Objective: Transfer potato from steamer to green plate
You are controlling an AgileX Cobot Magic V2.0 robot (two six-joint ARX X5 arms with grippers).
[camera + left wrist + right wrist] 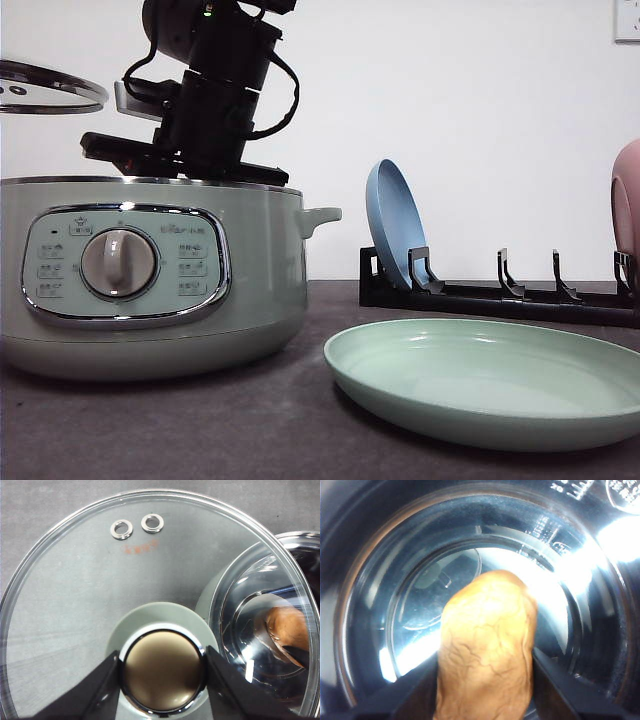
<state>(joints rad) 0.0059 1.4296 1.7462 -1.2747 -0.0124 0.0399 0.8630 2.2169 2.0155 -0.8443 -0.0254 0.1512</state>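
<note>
The glass lid [150, 580] was held aside by its knob [162, 672], pinched in the left hand [162, 680], so that the potato [487, 650], inside the steamer [150, 280], could be clamped by the right hand [485, 690].

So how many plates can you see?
3. The green plate lies flat on the table in front. The blue plate stands in the black rack. A pink plate peeks in at the right edge, mostly cut off.

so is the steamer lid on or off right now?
Off. The left gripper holds the glass lid by its knob, raised beside the steamer; the right gripper is inside the open pot, around the potato.
</note>
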